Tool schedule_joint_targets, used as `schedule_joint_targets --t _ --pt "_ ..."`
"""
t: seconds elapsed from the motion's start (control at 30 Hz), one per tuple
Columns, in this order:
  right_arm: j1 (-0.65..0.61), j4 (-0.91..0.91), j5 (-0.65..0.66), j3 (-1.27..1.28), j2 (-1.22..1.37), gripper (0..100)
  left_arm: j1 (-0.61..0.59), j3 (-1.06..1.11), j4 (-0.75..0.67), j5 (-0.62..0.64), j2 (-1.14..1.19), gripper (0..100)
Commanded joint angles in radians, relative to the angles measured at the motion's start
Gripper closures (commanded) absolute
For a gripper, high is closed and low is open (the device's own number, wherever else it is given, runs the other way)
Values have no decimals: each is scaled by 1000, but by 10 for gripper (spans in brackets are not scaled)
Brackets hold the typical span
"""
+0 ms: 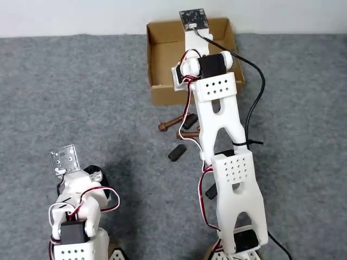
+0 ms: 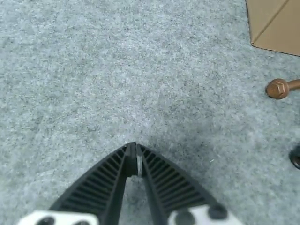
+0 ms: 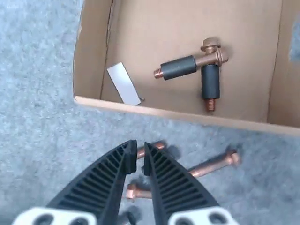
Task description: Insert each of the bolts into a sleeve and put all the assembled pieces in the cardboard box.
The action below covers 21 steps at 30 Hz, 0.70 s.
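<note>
Two done, more to go. The open brown cardboard box (image 1: 162, 96) is seen at the middle of the far edge of the grey carpet-covered bench (image 1: 81, 97). Two assembled pieces are already laid on its floor: one copper-coloured bolt in a black sleeve (image 3: 180, 68) and a second sleeved bolt (image 3: 210, 83), met at their head ends and splayed at an angle, judged to lie as they were dropped.

The right end effector (image 3: 139, 146) is held just outside the box's near wall, above the loose copper bolts (image 3: 213, 164). Its jaws are barely parted and nothing is gripped, a position judged well suited to the next pick. Loose black cylindrical sleeves (image 1: 177, 153) are scattered just beside those bolts, toward the middle of the bench, where either arm could likely reach them.

The left end effector (image 2: 136, 151) is found low toward the near left corner of the bench, jaws pressed together and empty, seemingly out of the other arm's way.

As for writing, none can be read. A small white slip (image 3: 123, 84) is noted on the box floor, blank as far as can be told.
</note>
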Motion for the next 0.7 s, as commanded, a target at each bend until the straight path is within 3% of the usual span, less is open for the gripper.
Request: schedule_joint_targets --t 0.0,0.4,0.6,0.67 --pt "-31 47 -58 2 -22 990 -5 -5 -21 11 -3 995" --pt "-77 41 -279 667 -364 982 -6 -5 -25 11 -3 995" --pt "-97 42 -370 778 -369 824 -6 -5 -25 11 -3 995" --pt "-125 41 -371 806 -367 812 -6 -5 -25 11 -3 995"
